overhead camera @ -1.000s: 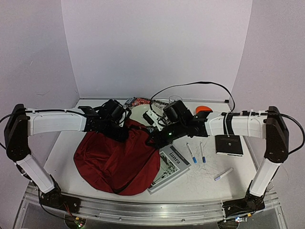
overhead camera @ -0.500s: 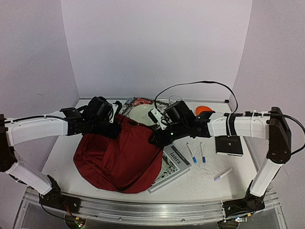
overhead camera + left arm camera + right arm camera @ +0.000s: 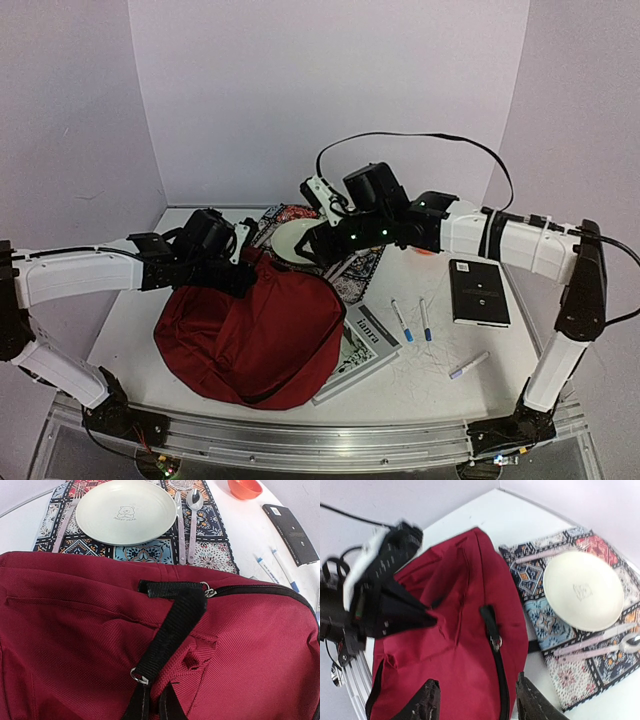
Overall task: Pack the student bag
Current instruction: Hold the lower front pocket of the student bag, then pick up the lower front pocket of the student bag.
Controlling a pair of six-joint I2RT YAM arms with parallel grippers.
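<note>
The student bag is a floppy dark-red backpack lying at the front left of the table, its black zipper closed as far as the metal pull. My left gripper is shut on a pinched fold of red fabric beside the black strap at the bag's top edge. My right gripper hangs open above the bag's back right corner. Its two dark fingers stand apart over the zipper and hold nothing.
Behind the bag lies a patterned placemat carrying a pale plate, a spoon and a knife. An orange bowl, a black notebook, a magazine and three pens lie to the right.
My right gripper has opened and risen up and back off the bag's zipper area. The left gripper has drawn left and stays shut on the bag.
</note>
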